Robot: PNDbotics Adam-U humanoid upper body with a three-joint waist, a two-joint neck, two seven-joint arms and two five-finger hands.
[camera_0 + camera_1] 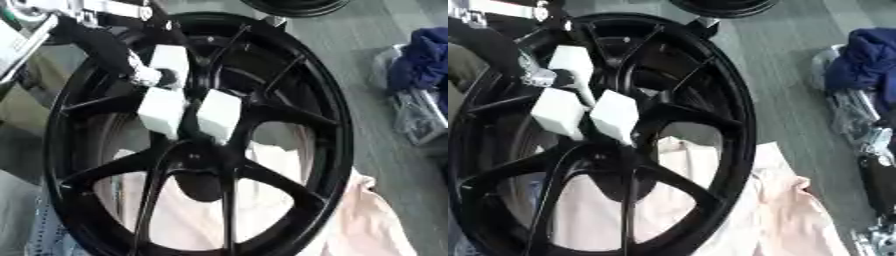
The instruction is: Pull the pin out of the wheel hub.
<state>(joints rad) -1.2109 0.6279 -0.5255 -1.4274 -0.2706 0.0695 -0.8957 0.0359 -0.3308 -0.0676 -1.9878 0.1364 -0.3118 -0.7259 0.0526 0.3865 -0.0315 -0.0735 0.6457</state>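
Black wheel (pixel 197 135) lies flat on a pale pink cloth (pixel 367 220), hub (pixel 199 165) at centre of the spokes. Left hand (pixel 175 95) comes in from upper left and hangs over the spokes just above the hub, where three separate white blocks stand on stems. Can't make out which of them is the pin, nor any contact. Blue cloth (pixel 866 60) lies well off right.
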